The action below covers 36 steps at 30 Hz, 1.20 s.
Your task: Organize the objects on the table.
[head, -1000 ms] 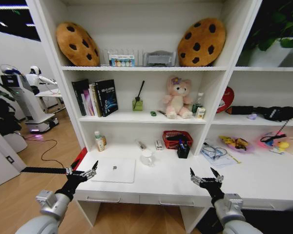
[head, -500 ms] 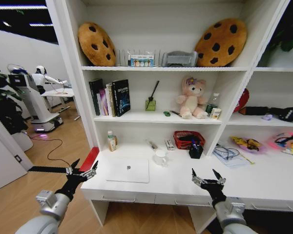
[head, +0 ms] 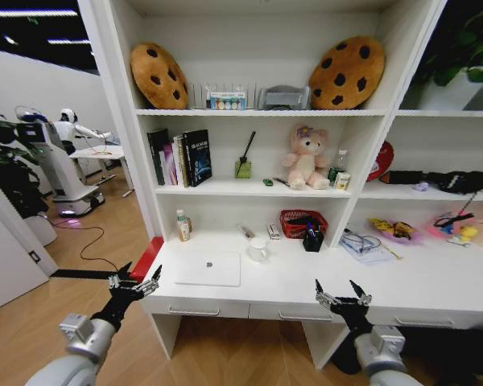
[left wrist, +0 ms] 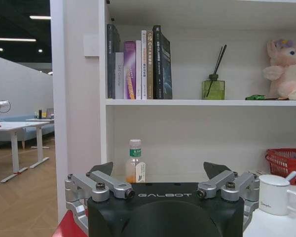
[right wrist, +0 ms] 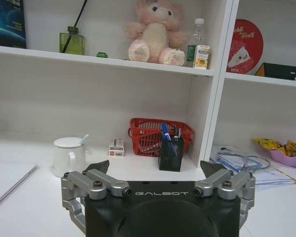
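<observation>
Hovering nearest, just off the front left corner of the white desk [head: 306, 291], over bare wood floor: left gripper [head: 134, 283], fingers spread apart, holding nothing. Level with it, at the desk's front edge right of the middle: right gripper [head: 343, 297], fingers likewise splayed and empty. On the desk top, beyond and right of the left gripper, well apart from it: closed silver laptop [head: 208, 269], lying flat. Past the laptop's far right corner, just beside it: white mug [head: 258, 248] with a spoon handle poking out. Against the desk's back wall, behind the laptop's far left corner: small bottle with an orange drink [head: 183, 226], upright. Further right along the same wall: a thin pen-like item [head: 245, 232], a little white and red box [head: 274, 232], then the red mesh basket [head: 302, 223], with a black pen holder [head: 311, 240] standing in front of it, blue pen inside. Straight ahead of the right gripper in its wrist view: that pen holder [right wrist: 169, 154]. On the shelf above the desk: books [head: 177, 158], green reed diffuser [head: 242, 167], small green oblong item [head: 267, 182], pink plush bear [head: 307, 158].
</observation>
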{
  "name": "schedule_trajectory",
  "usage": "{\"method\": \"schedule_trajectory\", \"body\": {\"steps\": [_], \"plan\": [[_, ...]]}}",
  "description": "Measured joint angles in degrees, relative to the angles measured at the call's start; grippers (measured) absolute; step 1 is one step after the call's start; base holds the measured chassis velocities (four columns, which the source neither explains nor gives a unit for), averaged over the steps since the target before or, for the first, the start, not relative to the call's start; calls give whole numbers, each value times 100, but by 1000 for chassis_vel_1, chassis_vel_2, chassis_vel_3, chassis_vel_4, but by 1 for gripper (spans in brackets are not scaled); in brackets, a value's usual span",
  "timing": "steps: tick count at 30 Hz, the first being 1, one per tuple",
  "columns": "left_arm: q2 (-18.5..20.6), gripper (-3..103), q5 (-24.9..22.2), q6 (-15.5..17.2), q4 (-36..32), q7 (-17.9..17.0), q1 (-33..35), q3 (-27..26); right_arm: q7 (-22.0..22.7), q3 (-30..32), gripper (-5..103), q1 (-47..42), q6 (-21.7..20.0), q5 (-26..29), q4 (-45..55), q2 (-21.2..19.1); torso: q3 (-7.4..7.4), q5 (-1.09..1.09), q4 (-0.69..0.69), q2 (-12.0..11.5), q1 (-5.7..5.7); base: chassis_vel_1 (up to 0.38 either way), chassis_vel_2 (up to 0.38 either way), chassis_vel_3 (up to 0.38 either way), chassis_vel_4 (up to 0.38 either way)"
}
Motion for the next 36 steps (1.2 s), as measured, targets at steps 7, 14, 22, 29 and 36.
{"method": "schedule_trajectory", "body": {"steps": [7,14,22,29,36], "plan": [[0,100,0,0,0,1,0,0,-38,-1,100,-70,8,-64,72,27,0,-1,0,1,-1,266,-286,-276,280],[0,100,0,0,0,1,0,0,-68,-2,100,-127,17,-112,123,50,-1,-3,-1,0,-1,353,-356,-344,356],[-1,100,0,0,0,1,0,1,-121,-22,100,-248,157,-236,228,121,0,3,0,1,-1,378,-352,-372,360],[-1,100,0,1,-1,0,1,1,-252,10,100,-291,649,-325,136,139,-3,-14,4,3,-3,266,-292,-277,270],[-1,100,0,0,-1,1,-1,-1,-259,9,100,-347,657,-351,177,175,0,-2,-2,1,-1,35,19,-45,40]]}}
